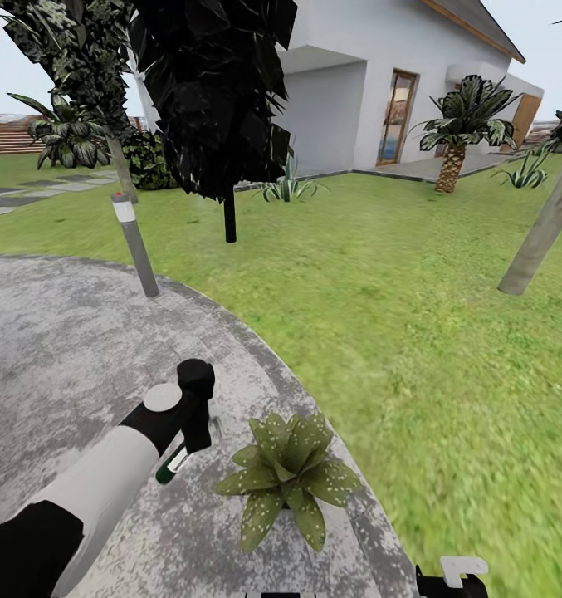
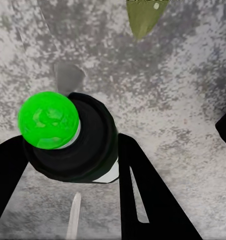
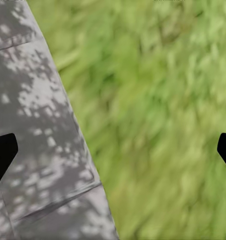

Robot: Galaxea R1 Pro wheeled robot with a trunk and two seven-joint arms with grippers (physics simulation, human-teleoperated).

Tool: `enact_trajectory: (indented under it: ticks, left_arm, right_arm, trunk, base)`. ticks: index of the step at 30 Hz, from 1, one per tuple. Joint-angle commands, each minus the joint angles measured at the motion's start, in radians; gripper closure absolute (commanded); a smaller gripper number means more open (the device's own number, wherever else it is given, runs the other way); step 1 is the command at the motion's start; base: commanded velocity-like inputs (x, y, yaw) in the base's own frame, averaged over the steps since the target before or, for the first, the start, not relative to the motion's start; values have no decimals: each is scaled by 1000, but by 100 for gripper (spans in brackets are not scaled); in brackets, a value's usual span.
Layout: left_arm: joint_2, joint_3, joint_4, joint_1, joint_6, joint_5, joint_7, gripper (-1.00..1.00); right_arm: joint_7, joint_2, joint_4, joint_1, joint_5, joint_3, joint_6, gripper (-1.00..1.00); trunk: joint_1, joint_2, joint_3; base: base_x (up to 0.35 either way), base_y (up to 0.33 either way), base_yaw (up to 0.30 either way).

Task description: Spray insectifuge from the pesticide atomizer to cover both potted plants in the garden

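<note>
The round grey patio [image 1: 81, 349] is filling the lower left of the head view, its curved edge running from about 9 o'clock, through the middle, down to 5 o'clock. Beyond that edge the lawn [image 1: 413, 282] is lying open toward 12 and 3 o'clock, up to the white house [image 1: 380, 75]. Standing in that room are a grey post [image 1: 135, 245] just on the patio rim at 11 o'clock, a dark tree [image 1: 218, 100] behind it, a leaning trunk [image 1: 542, 228] at 3 o'clock and a palm [image 1: 463, 124] near the house.

No pot is showing: one potted plant [image 1: 287, 477], a rosette of pale-speckled leaves, is sitting straight on the paving close to the patio edge at about 6 o'clock.

The left tool [image 1: 196, 432] is reaching in from 7 o'clock and is clenching the pesticide atomizer [image 1: 171, 467], whose white body and dark green end are poking out below the fingers, slanting toward 7 o'clock. In the left wrist view the atomizer [image 2: 67, 135] is sitting between the two black fingers [image 2: 148, 195], its bright green tip facing the camera, with one leaf tip [image 2: 143, 20] of the plant just ahead over the paving. The plant is lying just beside the tool, at its 3 o'clock side, apart from it.

The right tool [image 1: 453, 577] is peeking in at 5 o'clock; in its wrist view its finger tips [image 3: 2, 155] are standing wide apart, released, over the patio rim [image 3: 47, 150] and grass [image 3: 158, 115].
</note>
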Motion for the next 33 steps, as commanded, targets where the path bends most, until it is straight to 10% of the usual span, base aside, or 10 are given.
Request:
enact_trajectory:
  ticks: [1, 9, 17, 26, 33]
  left_arm:
    - [0, -1, -1, -2, 11, -9, -9, 100]
    - [0, -2, -5, -4, 10, -22, -9, 100]
    - [62, 8, 2, 9, 2, -45, -9, 100]
    - [33, -2, 4, 17, 9, -52, -9, 100]
    - [67, -2, 5, 19, 8, -67, -9, 100]
  right_arm:
    - [-2, 0, 0, 0, -10, 9, -3, -100]
    - [-2, 1, -1, 0, -10, 9, -3, -100]
    - [-2, 1, -1, 0, -10, 9, -3, -100]
    - [-2, 1, -1, 0, -10, 9, -3, -100]
    - [-2, 1, -1, 0, -10, 9, -3, -100]
  trunk:
    - [0, 0, -1]
    - [0, 0, -1]
    - [0, 0, -1]
    - [0, 0, -1]
    - [0, 0, -1]
  base:
    - [60, 0, 0]
    - [100, 0, 0]
    - [1, 0, 0]
    - [0, 0, 0]
    - [0, 0, 0]
